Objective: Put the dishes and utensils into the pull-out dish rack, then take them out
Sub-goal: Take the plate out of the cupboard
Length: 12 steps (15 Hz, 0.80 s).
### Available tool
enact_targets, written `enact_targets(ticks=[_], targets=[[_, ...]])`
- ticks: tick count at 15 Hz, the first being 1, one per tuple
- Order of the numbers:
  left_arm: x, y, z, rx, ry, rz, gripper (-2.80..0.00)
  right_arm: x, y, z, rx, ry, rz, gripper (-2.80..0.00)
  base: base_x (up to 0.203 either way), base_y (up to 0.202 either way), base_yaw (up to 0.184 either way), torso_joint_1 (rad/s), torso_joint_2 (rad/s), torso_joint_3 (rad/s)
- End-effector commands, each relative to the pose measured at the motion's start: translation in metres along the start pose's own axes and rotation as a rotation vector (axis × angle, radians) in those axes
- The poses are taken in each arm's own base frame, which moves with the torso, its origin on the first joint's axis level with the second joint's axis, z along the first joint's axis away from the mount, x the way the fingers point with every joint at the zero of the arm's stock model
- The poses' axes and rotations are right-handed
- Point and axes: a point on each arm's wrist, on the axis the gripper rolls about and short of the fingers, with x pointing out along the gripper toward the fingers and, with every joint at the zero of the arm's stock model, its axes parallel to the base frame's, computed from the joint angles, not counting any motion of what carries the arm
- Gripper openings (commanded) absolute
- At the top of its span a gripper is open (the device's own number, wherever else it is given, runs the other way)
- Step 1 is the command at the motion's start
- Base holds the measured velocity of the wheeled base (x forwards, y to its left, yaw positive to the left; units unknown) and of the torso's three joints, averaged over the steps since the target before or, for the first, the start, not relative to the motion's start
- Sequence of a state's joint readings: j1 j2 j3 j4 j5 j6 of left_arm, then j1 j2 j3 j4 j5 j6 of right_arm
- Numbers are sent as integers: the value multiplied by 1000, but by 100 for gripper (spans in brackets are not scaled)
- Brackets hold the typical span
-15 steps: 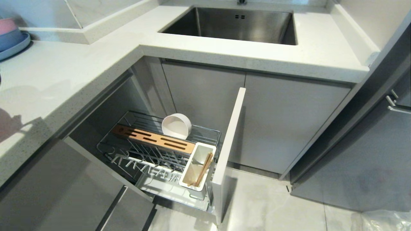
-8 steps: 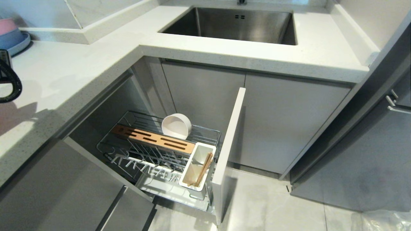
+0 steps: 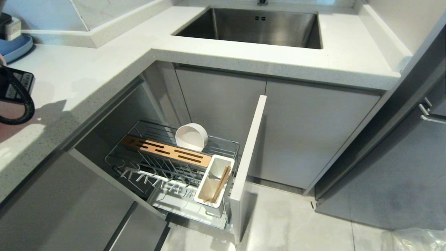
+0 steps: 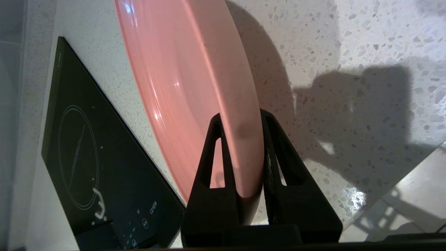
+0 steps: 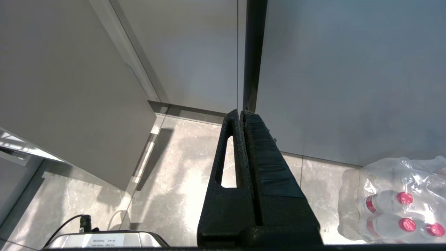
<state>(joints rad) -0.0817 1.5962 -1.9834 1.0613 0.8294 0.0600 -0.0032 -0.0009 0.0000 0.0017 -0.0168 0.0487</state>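
Observation:
My left gripper point(image 4: 241, 115) is shut on the rim of the large pink plate point(image 4: 195, 69), which it holds nearly on edge over the speckled countertop point(image 4: 348, 42). Only part of the left arm point(image 3: 15, 87) shows at the head view's left edge. The pull-out dish rack point(image 3: 139, 166) stands open below the counter. The cream-white bowl point(image 3: 191, 136) leans on its side behind the wooden strip point(image 3: 167, 150). The chopsticks point(image 3: 221, 183) stand in the white caddy point(image 3: 204, 201). My right gripper point(image 5: 241, 113) is shut and empty, parked over the floor.
A black induction hob point(image 4: 97, 167) lies on the counter beside the plate. A blue plate point(image 3: 17, 48) sits at the counter's far left. The steel sink point(image 3: 254, 26) is behind. The rack's grey front panel point(image 3: 249, 157) juts into the aisle. A pack of water bottles point(image 5: 393, 198) lies on the floor.
The left arm has come into the head view from the left edge and now partly covers the stacked bowls at the far left. Its shadow on the counter has shifted. The rack and the right arm have not moved.

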Motion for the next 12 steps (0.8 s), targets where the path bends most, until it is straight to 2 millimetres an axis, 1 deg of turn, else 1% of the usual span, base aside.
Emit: enact_targets(ticks=[1, 3, 7, 12], targets=[[7, -7, 1, 25, 22, 7, -280, 0, 0, 0, 0, 2, 0, -280, 0, 0, 0, 0, 0, 0], [16, -13, 3, 43, 45, 29, -280, 0, 0, 0, 0, 2, 0, -280, 0, 0, 0, 0, 0, 0], [29, -18, 5, 44, 73, 65, -280, 0, 0, 0, 0, 2, 0, -280, 0, 0, 0, 0, 0, 0], [39, -16, 4, 44, 105, 85, -280, 0, 0, 0, 0, 2, 0, -280, 0, 0, 0, 0, 0, 0]])
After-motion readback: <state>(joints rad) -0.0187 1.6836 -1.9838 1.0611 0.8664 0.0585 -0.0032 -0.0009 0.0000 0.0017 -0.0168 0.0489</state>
